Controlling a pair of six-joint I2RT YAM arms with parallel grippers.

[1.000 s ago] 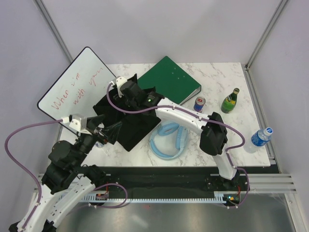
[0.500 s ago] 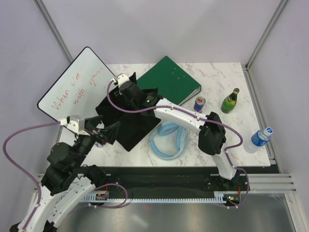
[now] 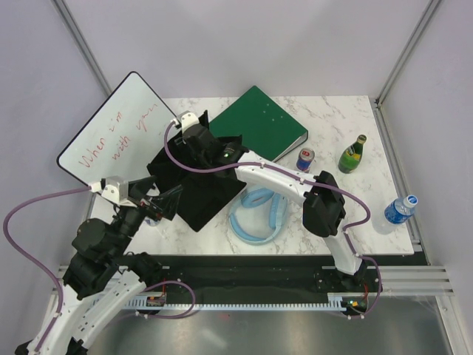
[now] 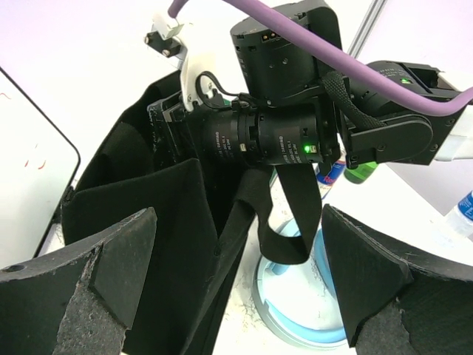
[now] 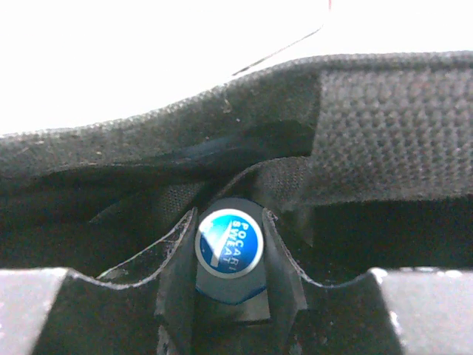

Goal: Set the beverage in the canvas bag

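The canvas bag (image 3: pixel 199 198) lies black and floppy on the marble table, left of centre, with its mouth toward the whiteboard. My right gripper (image 3: pixel 191 145) reaches into that mouth, its jaws hidden there from above. In the right wrist view this gripper (image 5: pixel 228 255) is shut on the beverage (image 5: pixel 229 238), a bottle with a blue Pocari Sweat cap, and bag fabric (image 5: pixel 384 126) surrounds it. My left gripper (image 3: pixel 168 203) stands open at the bag's near left edge. In its own view, the left gripper (image 4: pixel 238 222) holds nothing, with the bag (image 4: pixel 148 222) and a strap ahead.
A green binder (image 3: pixel 262 122) lies behind the bag, and a whiteboard (image 3: pixel 111 137) leans at the far left. Blue headphones (image 3: pixel 259 214) lie right of the bag. A small can (image 3: pixel 304 159), a green bottle (image 3: pixel 352 155) and a water bottle (image 3: pixel 399 209) stand to the right.
My right gripper with the bottle has shifted slightly farther away along the bag's mouth. The left gripper has stayed open and barely moved.
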